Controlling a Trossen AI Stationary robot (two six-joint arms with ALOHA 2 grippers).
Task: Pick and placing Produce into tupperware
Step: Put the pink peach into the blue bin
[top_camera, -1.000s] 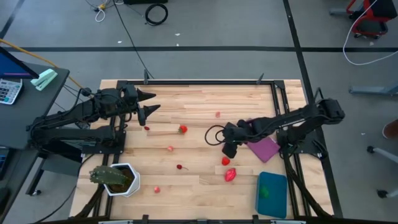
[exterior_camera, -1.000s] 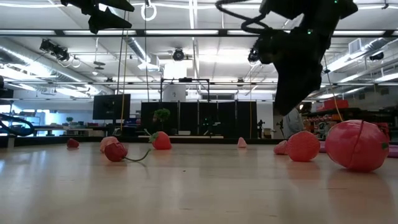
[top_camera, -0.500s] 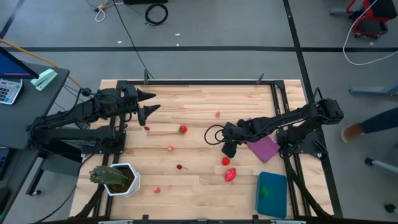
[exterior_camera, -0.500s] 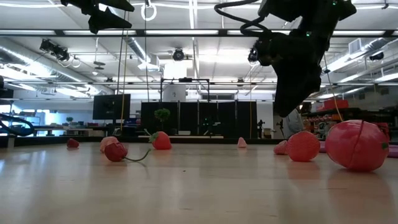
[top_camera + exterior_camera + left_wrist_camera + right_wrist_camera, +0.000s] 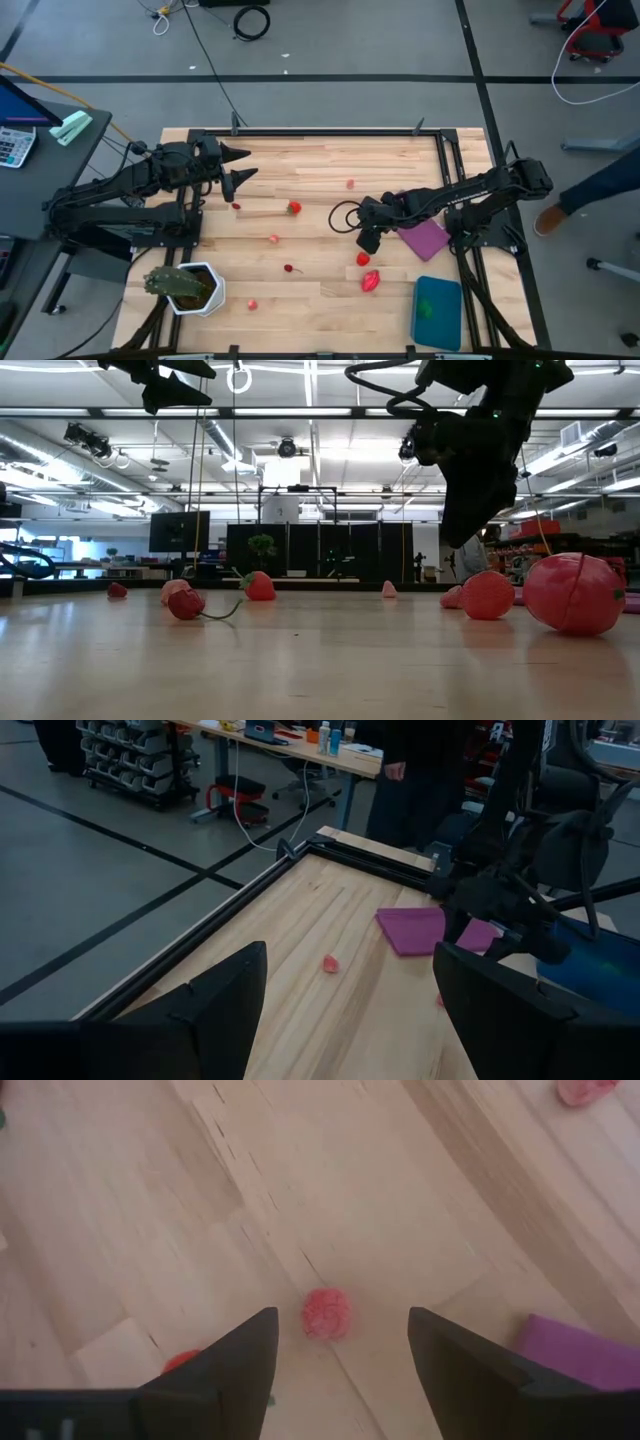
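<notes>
Two arms static vs a sec ago; no produce moved, so no progress. Right gripper [image 5: 368, 243] hovers at table centre, fingers apart, empty, red piece [image 5: 325, 1313] just ahead at its 6 o'clock. Left gripper [image 5: 243, 163] parked at 10, fingers apart. Tupperware [image 5: 437, 311] at 5 o'clock, holds no red pieces.
</notes>
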